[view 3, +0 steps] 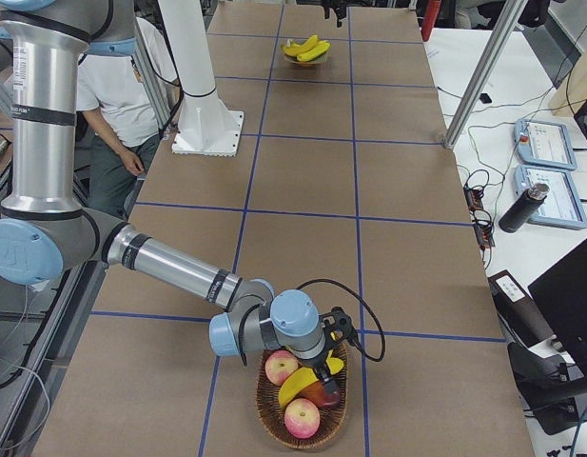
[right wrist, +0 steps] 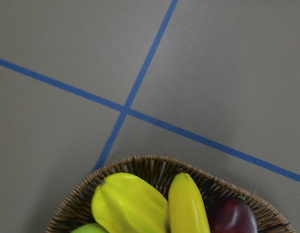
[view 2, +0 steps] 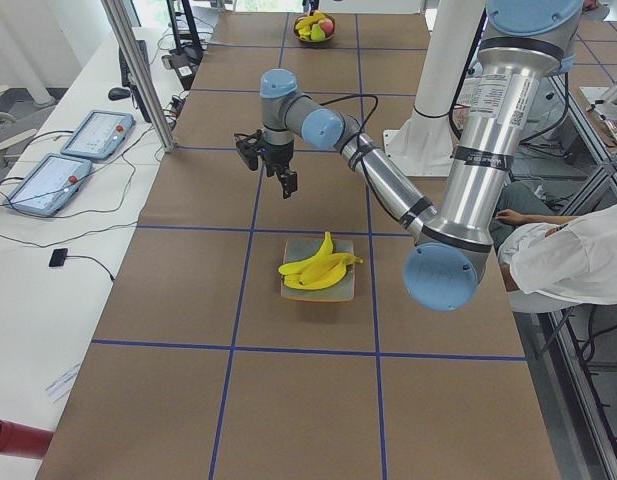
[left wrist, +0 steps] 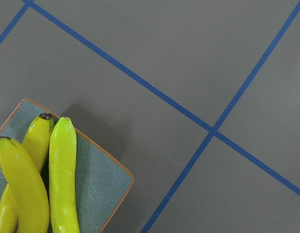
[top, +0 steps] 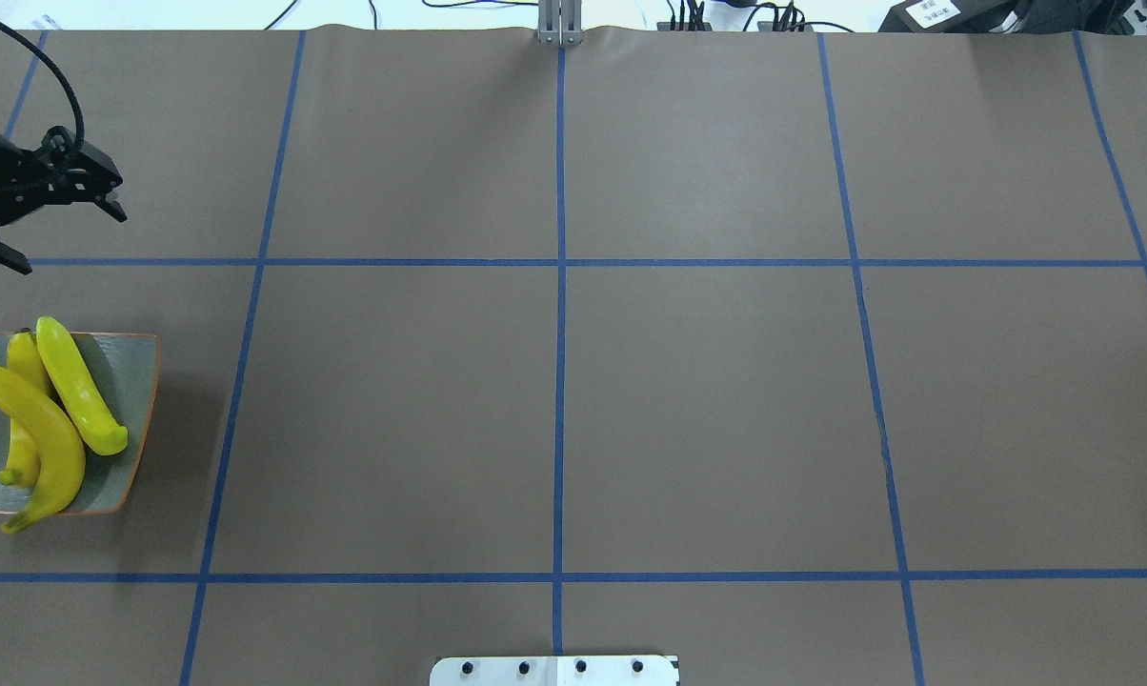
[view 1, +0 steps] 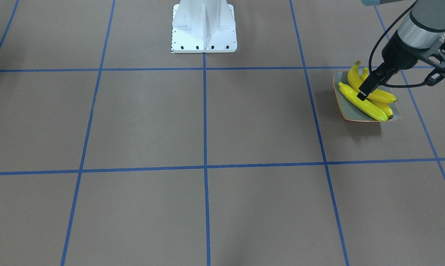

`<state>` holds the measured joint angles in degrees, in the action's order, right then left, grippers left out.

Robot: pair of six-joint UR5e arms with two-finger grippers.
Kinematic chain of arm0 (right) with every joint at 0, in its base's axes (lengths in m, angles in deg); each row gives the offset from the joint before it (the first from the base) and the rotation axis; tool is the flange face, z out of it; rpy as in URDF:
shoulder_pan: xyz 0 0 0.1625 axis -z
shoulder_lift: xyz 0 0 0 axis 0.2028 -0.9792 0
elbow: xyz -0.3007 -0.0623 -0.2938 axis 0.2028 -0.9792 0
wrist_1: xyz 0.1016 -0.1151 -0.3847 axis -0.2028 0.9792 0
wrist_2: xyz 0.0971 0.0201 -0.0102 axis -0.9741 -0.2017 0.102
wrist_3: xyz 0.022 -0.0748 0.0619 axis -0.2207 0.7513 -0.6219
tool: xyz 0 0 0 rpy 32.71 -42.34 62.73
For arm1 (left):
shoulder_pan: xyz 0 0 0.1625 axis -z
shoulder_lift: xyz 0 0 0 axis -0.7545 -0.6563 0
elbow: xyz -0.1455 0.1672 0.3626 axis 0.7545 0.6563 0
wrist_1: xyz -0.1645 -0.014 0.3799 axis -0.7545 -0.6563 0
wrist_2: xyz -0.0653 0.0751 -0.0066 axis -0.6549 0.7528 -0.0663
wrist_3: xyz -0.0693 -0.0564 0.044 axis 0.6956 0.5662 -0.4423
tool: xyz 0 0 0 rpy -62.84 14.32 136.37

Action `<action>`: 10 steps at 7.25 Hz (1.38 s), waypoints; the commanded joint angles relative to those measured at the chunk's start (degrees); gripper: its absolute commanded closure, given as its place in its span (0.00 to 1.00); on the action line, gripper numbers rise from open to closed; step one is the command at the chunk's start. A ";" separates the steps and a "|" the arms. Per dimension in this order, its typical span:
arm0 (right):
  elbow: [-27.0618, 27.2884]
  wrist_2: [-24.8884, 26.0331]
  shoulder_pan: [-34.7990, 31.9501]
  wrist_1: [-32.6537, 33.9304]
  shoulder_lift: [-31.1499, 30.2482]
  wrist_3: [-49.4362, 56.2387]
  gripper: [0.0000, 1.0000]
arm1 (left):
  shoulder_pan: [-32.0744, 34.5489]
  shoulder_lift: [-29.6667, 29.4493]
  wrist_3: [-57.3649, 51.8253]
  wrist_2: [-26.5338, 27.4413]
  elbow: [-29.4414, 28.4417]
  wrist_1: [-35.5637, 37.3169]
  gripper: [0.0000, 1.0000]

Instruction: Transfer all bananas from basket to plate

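Note:
Three yellow bananas [top: 59, 410] lie on the grey-green plate [top: 137, 381] at the table's left end. They also show in the front view [view 1: 363, 102] and the left wrist view [left wrist: 62, 170]. My left gripper [top: 67, 238] is open and empty, raised beyond the plate's far side. One more banana [right wrist: 188, 204] lies in the wicker basket [right wrist: 140, 162] at the table's right end. My right gripper [view 3: 324, 367] hangs just over the basket [view 3: 270, 419]. It shows in the right side view, and it is open.
The basket also holds two red-yellow apples [view 3: 301, 417], a dark red fruit [right wrist: 232, 218] and a yellow ribbed fruit [right wrist: 130, 204]. The white robot base [view 1: 204, 29] stands at the table's near middle. An operator [view 2: 568, 250] sits beside the table.

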<state>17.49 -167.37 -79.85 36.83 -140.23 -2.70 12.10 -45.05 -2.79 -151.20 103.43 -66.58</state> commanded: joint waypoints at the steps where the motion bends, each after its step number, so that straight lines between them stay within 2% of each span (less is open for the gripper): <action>1: -0.85 0.35 0.40 0.79 0.16 0.26 0.00 | 0.09 0.00 -0.03 -0.01 0.79 0.07 0.00; 2: -1.82 0.53 0.84 0.79 0.16 0.08 0.00 | 0.09 0.00 -0.03 -0.01 1.14 0.07 0.00; 3: -1.65 0.18 2.58 0.70 0.25 -4.36 0.02 | 0.09 0.08 -0.03 -0.01 1.23 0.07 0.00; 4: -1.65 0.52 3.99 0.44 0.25 -6.40 0.07 | 0.09 0.00 0.06 -0.09 1.58 0.16 0.00; 5: -1.13 0.96 5.49 0.52 0.34 -6.25 0.18 | 0.27 0.08 0.15 -1.05 2.11 0.16 0.00; 6: -1.12 1.66 7.24 0.61 0.43 -5.38 0.42 | 0.36 0.08 0.15 -1.15 2.55 0.25 0.00; 7: -1.56 1.76 7.26 0.70 0.08 -2.58 0.48 | 0.53 0.00 0.50 -1.15 2.81 0.25 0.00; 8: -1.74 1.84 7.26 0.70 -0.27 -1.51 0.49 | 0.53 0.00 0.67 -1.24 3.43 0.42 0.00; 9: -1.74 1.76 7.00 0.79 -0.19 -0.98 0.57 | 0.62 0.00 0.76 -2.02 3.52 0.42 0.00; 10: -1.48 1.76 6.13 2.79 0.07 0.85 0.86 | 0.71 0.00 0.94 -2.46 3.61 0.42 0.00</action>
<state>15.86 -165.61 -73.00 38.03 -140.31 -3.73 12.70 -45.05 -2.06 -153.04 106.84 -66.18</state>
